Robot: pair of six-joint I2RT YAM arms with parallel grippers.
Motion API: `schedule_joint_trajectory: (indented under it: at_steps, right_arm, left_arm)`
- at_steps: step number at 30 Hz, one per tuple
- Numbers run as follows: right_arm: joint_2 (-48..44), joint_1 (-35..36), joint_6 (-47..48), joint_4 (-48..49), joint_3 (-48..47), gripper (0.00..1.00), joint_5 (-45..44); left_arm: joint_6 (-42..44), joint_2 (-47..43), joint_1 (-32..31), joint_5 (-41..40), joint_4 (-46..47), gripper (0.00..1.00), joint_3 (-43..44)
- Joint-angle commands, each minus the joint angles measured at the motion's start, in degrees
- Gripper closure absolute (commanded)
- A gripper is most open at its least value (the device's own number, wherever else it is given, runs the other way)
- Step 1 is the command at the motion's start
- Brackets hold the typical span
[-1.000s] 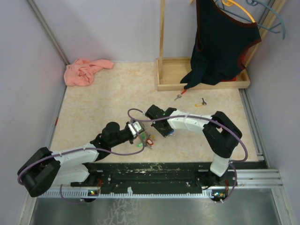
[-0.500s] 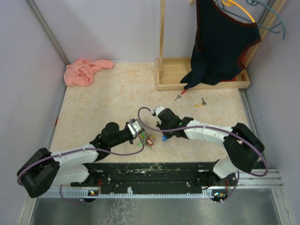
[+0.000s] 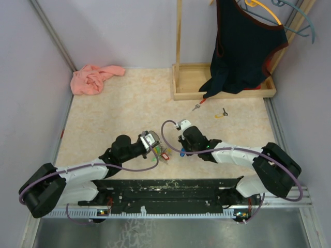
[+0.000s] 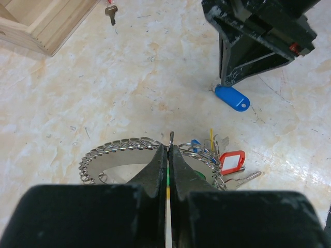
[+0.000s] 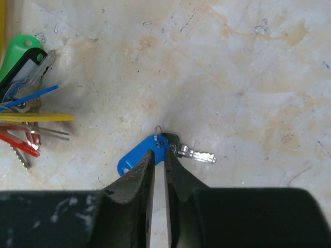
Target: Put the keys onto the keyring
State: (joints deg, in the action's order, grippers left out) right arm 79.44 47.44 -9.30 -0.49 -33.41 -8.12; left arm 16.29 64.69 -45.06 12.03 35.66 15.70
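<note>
The keyring (image 4: 129, 147), a grey ring strung with small rings, lies on the table with red (image 4: 232, 161), green (image 5: 20, 51) and yellow tags. My left gripper (image 4: 169, 148) is shut on its thin metal edge; seen from above, the left gripper (image 3: 156, 149) is at the bunch (image 3: 165, 155). A blue-tagged key (image 5: 135, 155) with a silvery blade (image 5: 199, 154) lies flat just right of the bunch. My right gripper (image 5: 159, 151) has its tips at the tag's ring end, the jaws a narrow slit apart. Two more keys, red-headed (image 3: 198, 106) and yellow-headed (image 3: 221, 113), lie farther back.
A wooden tray (image 3: 186, 94) stands at the back right with a dark garment (image 3: 245, 46) hanging over it. A pink cloth (image 3: 95, 78) lies at the back left. Walls close in both sides.
My right gripper has turned almost in place at the blue-tagged key, and its jaws have parted slightly. The left arm has not moved.
</note>
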Motion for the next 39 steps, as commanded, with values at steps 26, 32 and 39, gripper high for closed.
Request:
schedule_joint_trajectory:
  at_steps: [26, 32, 39]
  right_arm:
    - [7.9, -0.4, 10.2, -37.8, -30.4, 0.31, 1.4]
    - [13.8, 3.0, 11.4, -37.5, -32.1, 0.48, -2.6]
    - [20.2, 4.3, 11.6, -37.2, -34.4, 0.56, -5.1]
  left_arm:
    - [-0.8, -2.4, 0.7, -0.9, 3.3, 0.99, -1.2]
    - [-0.8, -2.4, 0.9, -1.1, 3.6, 0.99, -1.3]
    - [-0.9, -2.4, 1.0, -0.8, 3.8, 0.99, -1.4]
